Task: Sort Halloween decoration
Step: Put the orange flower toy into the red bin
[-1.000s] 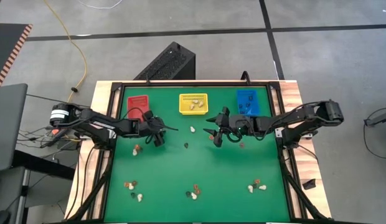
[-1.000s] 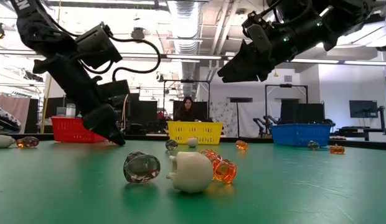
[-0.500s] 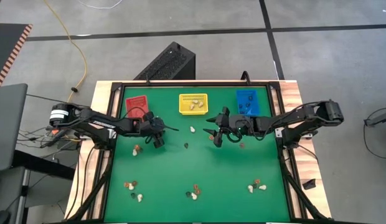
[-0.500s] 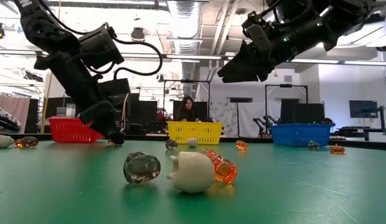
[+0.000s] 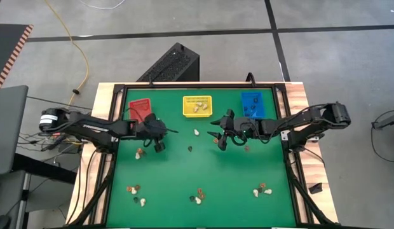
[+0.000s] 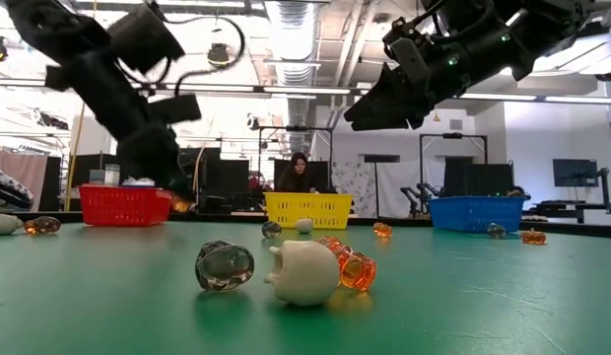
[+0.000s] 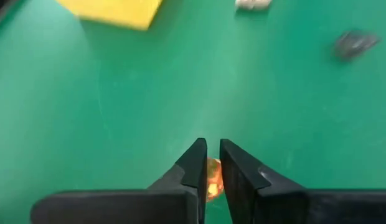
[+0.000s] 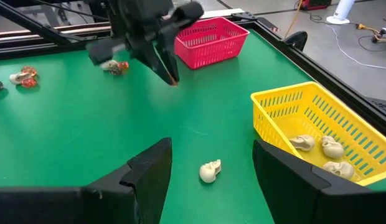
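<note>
Orange trinket (image 7: 211, 178) pinched between left pincer (image 7: 213, 163) tips; tiny, hard, probably slippery. Right pincer (image 8: 211, 163) spread wide, empty.

Open green mat (image 5: 203, 166) between scattered trinkets; bins (image 5: 197, 105) line far edge.

Robotics lab: exposed ceiling ducts (image 6: 291, 30), test rigs (image 6: 448, 173), monitors (image 6: 574, 173).

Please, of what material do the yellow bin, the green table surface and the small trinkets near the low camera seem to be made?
Yellow bin: probably moulded plastic, with slotted walls. Green table surface: looks like a matte mat or felt, without glare. Cream trinket: opaque, smooth, perhaps plastic or resin. Orange trinket and dark trinket: translucent and glossy, light passes through, likely clear plastic.
</note>
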{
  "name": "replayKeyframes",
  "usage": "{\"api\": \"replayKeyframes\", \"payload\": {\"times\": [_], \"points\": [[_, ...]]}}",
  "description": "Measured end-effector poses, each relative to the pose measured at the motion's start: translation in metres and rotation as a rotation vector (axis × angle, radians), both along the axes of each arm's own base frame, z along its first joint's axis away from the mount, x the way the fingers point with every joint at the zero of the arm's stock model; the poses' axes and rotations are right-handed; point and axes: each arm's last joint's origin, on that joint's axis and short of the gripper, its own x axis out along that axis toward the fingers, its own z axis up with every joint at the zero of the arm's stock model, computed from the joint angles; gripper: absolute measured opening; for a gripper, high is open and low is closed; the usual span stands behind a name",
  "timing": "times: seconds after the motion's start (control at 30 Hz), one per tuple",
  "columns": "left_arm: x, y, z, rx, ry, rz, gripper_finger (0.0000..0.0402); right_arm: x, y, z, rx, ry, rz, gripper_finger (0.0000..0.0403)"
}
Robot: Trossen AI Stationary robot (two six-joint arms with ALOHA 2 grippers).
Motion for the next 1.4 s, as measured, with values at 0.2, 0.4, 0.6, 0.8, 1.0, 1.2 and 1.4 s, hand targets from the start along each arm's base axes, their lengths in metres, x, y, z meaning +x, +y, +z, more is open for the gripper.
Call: {"api": "replayKeyframes", "payload": {"times": [0.2, 0.4, 0.6, 0.8, 1.0, 1.2, 1.4], "points": [[-0.014, -0.004, 0.031, 0.097, -0.132, 0.039, 0.001, 0.0, 0.0, 0.0, 0.008, -0.002, -0.003, 0.0255], [-0.042, 0.005, 0.041, 0.154, -0.116, 0.296, 0.0001, 0.0, 0.002, 0.0, 0.029, -0.011, -0.002, 0.0255], [-0.036, -0.01, 0.033, -0.054, -0.152, -0.072, 0.0002, 0.0, 0.004, 0.001, 0.036, -0.018, 0.002, 0.0255], [-0.031, -0.034, 0.008, 0.013, -0.295, -0.435, 0.0018, 0.001, 0.005, 0.001, 0.041, -0.023, 0.003, 0.0255], [-0.035, -0.03, -0.001, 0.077, -0.379, -0.326, 0.0078, 0.001, 0.008, 0.001, 0.039, -0.017, 0.017, 0.0255], [-0.042, -0.03, -0.014, 0.059, -0.372, -0.342, 0.0139, 0.001, 0.008, 0.001, 0.032, -0.015, 0.02, 0.0255], [-0.046, -0.029, -0.021, 0.089, -0.432, -0.31, 0.0166, 0.001, 0.008, 0.001, 0.031, -0.02, 0.021, 0.0255]]}}
